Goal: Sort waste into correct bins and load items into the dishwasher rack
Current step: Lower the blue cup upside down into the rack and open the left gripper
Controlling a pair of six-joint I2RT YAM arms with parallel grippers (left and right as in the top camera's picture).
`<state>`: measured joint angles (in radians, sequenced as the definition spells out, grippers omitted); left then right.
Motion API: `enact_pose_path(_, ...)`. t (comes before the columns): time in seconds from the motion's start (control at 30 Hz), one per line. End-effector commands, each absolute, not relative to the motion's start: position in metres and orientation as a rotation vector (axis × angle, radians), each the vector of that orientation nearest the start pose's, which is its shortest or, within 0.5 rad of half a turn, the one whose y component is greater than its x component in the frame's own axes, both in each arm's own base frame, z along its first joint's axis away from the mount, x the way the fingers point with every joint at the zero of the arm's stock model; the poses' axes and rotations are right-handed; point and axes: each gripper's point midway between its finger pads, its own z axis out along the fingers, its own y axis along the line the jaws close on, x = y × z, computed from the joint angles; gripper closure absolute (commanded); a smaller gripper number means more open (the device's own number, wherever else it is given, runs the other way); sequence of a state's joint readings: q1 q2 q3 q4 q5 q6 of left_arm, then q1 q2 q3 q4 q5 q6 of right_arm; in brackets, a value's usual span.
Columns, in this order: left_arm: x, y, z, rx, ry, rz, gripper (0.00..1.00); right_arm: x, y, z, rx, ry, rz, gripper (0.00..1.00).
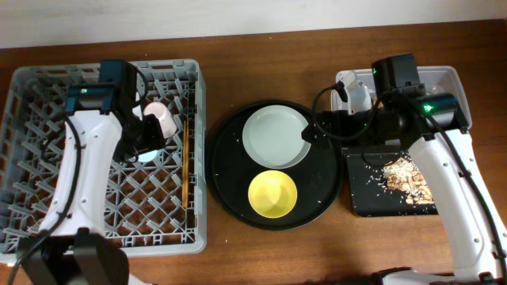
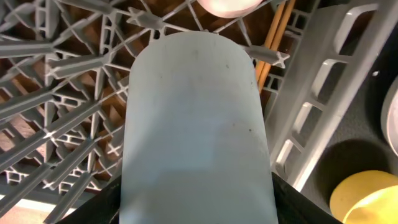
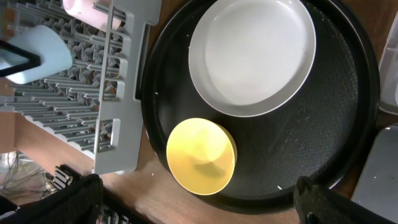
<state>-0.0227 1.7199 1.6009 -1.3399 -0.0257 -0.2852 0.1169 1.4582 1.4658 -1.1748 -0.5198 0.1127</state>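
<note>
1. Left end effector (image 1: 144, 141) is clenched round the small light-blue cup (image 2: 199, 124), holding it low over the big grey plastic dishwasher rack (image 1: 47, 103). It's next to the small pink cup (image 1: 161, 117) and thin wooden chopsticks (image 1: 186, 158), I guess hunting a free slot.
2. Right end effector (image 3: 196, 186) is spread wide and empty above the round black tray (image 1: 230, 182), probably lining up on the pale mint-white round plate (image 3: 252, 56) or small yellow bowl (image 3: 200, 155).
</note>
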Motion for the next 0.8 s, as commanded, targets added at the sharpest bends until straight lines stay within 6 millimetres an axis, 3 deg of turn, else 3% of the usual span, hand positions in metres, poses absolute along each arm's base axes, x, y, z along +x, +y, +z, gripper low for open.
enact_pose_path(0.0,0.338,-0.001,0.152,-0.419,3.024,0.018,0.62,0.309,0.123,0.228,-0.155,2.715,0.761,0.01)
enact_pose_path(0.27,0.332,0.003,0.138,-0.424,3.051,0.061,0.61,0.309,0.123,0.228,-0.155,2.715,0.761,0.01)
enact_pose_path(0.33,0.332,0.003,0.136,-0.424,3.054,0.062,0.45,0.309,0.123,0.228,-0.155,2.715,0.761,0.01)
enact_pose_path(0.4,0.334,0.003,0.136,-0.423,3.046,0.059,0.38,0.309,0.123,0.228,-0.155,2.715,0.761,0.01)
enact_pose_path(0.43,0.335,0.003,0.136,-0.423,3.042,0.058,0.0,0.309,0.123,0.228,-0.155,2.715,0.762,0.01)
enact_pose_path(0.63,0.343,-0.002,0.148,-0.418,3.01,0.007,0.0,0.309,0.123,0.228,-0.155,2.715,0.762,0.01)
enact_pose_path(0.77,0.352,-0.005,0.181,-0.41,2.959,-0.028,0.0,0.309,0.123,0.228,-0.155,2.715,0.762,0.01)
